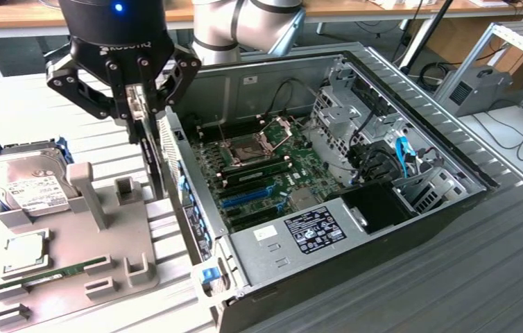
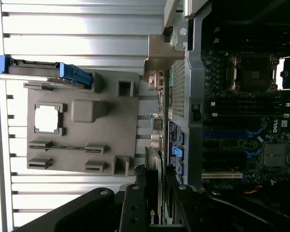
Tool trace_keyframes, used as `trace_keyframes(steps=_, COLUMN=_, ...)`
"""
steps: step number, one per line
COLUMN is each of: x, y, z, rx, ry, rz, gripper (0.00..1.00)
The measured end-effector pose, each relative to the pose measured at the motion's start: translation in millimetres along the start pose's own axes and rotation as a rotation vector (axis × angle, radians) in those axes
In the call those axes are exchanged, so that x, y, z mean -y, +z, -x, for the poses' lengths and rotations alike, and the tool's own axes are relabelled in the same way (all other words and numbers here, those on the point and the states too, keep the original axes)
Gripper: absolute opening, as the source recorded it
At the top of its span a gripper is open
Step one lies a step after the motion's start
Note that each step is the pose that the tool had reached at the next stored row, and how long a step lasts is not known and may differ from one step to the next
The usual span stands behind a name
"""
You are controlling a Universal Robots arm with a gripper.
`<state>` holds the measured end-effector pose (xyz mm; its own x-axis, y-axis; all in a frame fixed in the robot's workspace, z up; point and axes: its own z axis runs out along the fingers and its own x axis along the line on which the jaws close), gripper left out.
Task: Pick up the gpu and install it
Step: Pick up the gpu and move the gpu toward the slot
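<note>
Top of the gpu (image 1: 153,161) behind the claw (image 1: 139,116) fingers, fan face unseen.

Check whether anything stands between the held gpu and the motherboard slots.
Yes. The gripper holds the gpu just outside the open case. The case's near wall rises between the card and the blue slots. The slots themselves look unoccupied.

Black tool (image 1: 139,114) marked ROBOTIQ, with a glowing blue light (image 1: 118,7), on a silver-grey round-jointed arm (image 1: 234,24).
</note>
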<state>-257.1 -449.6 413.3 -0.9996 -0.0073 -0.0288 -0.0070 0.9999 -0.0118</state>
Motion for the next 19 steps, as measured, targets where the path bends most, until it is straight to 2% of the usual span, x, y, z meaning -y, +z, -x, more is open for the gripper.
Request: trace_keyframes(steps=19, x=0.2, y=0.8, z=29.8, rx=-0.0001, ry=0.0, rz=0.0, gripper=0.26)
